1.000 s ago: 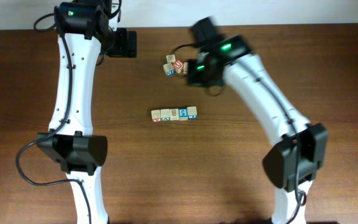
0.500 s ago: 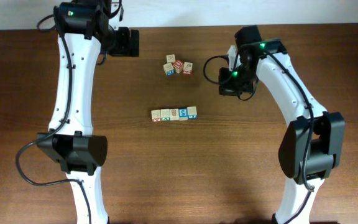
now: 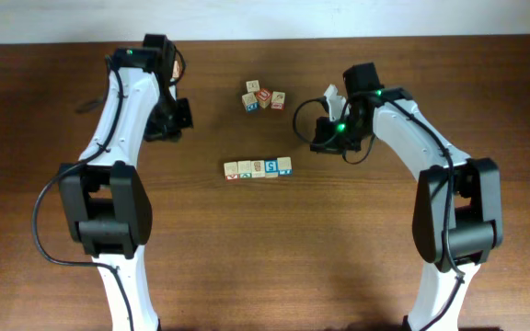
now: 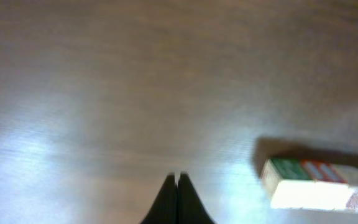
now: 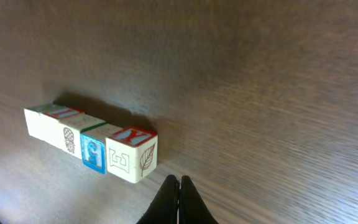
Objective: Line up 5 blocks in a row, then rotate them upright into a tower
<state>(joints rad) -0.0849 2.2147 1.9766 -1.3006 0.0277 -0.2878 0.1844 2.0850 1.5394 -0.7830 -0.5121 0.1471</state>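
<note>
— Where do your pincers stand?

— Nearest first: my right pincer (image 5: 179, 182) is pressed shut, tips together, with nothing in it, over the bare table (image 5: 278, 93). My left pincer (image 4: 178, 180) is the same, closed and empty.

— And the blocks?

— The row (image 5: 92, 144) lies just beyond my right tips, a little off to the side, its cubes touching side by side. The end block (image 5: 132, 157) (red letter on one side) is the closest. From the left wrist I see only a blur at the edge, which I take for the same row. Farther back, well apart from it, sits a heap (image 3: 263, 97) of four more cubes.

— What makes the turn go well?

— I judge the end block the one to take, with the right. I should spread the tips before going down, not after, and come straight over it. It touches its neighbour on one face, so the pads belong on the two free long-side faces. Then grip gently, lift just clear, turn, and set it back square in line. The risk is nudging the neighbour and skewing the row.
</note>
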